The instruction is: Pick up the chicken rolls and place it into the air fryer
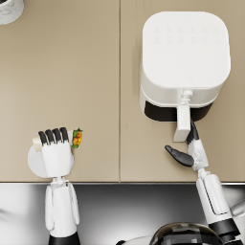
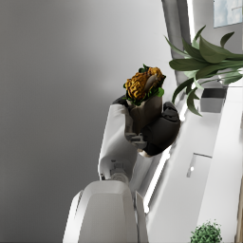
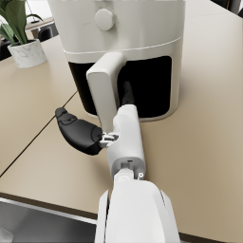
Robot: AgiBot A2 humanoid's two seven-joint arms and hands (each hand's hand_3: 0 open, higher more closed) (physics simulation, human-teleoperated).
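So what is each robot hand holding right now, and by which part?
The left robot hand holds the chicken roll by its wrapped lower end. The right robot hand is at the air fryer handle; whether it grips cannot be told.

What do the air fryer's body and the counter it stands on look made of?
The white box-shaped air fryer looks like smooth matte plastic: even colour, rounded corners, soft sheen. The beige countertop looks like matte laminate or stone in panels, with thin seams between them; which one is unclear.
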